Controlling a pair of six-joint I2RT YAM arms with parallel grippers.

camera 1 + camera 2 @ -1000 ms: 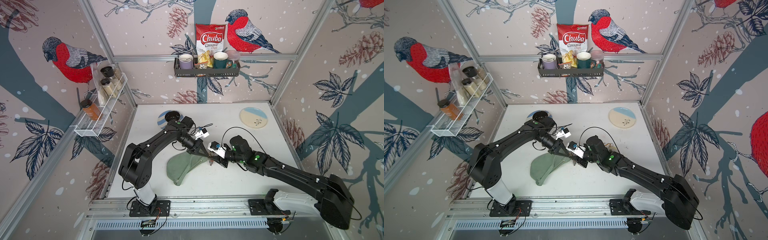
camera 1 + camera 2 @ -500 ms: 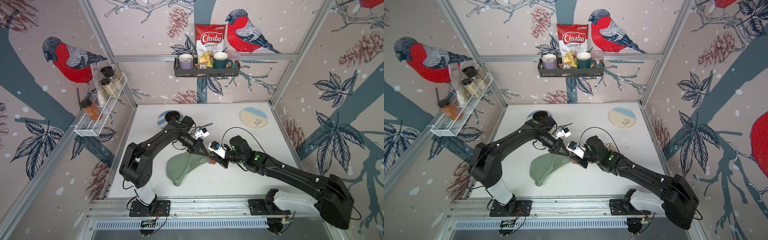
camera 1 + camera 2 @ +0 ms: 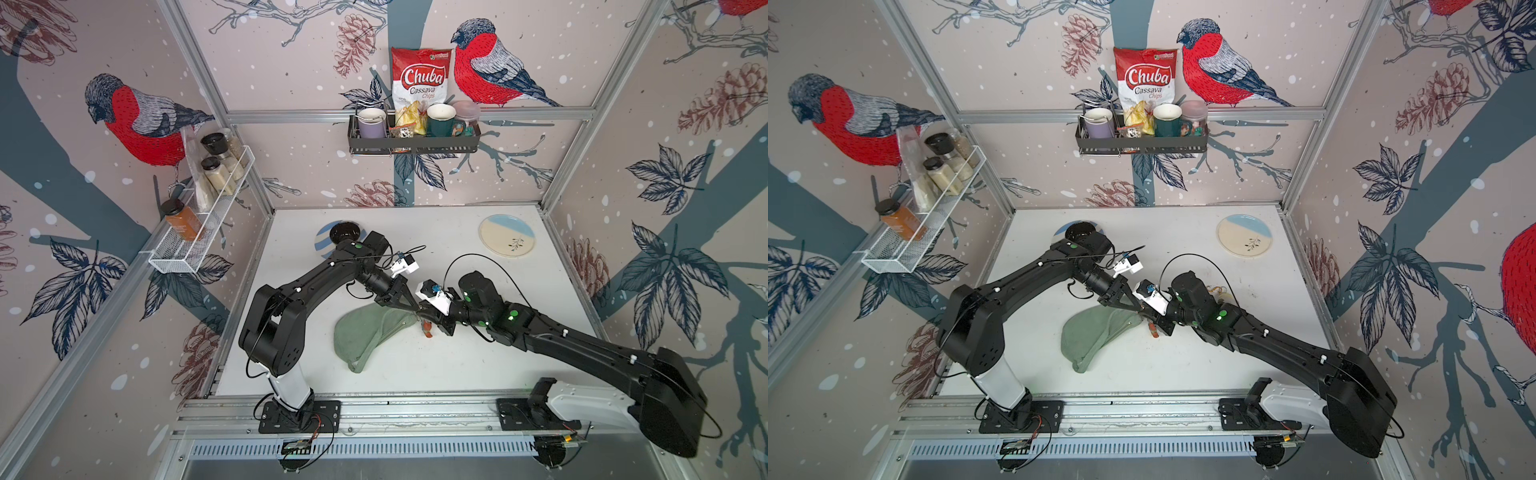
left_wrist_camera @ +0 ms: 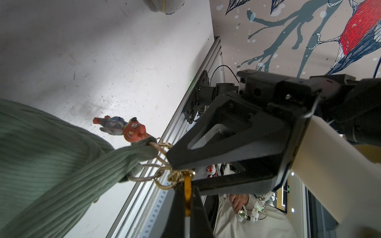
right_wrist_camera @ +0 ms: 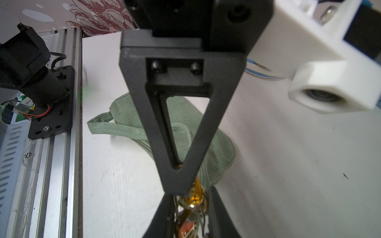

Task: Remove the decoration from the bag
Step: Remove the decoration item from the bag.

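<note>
Right gripper (image 5: 189, 198) has narrowed around the rings (image 4: 162, 175); jaws flank them, can't tell if clamped. Left gripper (image 4: 186, 188) pinched together on the gold clasp (image 4: 187, 197). Bag (image 3: 370, 332) lies mid-desk (image 3: 457, 365), one end lifted to the rings. Charm (image 4: 125, 128) dangles beside that end.

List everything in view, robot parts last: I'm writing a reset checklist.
sage-green ribbed fabric shoulder bag: one, centre of white table
small orange-and-grey figurine charm: one, at bag's strap end
gold metal rings: several, joining charm to strap
cream-and-blue round plate: one, far table edge
blue-striped round plate: one, far edge, under black bowl
black wall rack: one, mounted at back; red chip bag, purple mug, green mug
white wire rack: one, mounted at side; spice jars
left gripper: black, shut on rings
right gripper: black, jaws either side of rings
</note>
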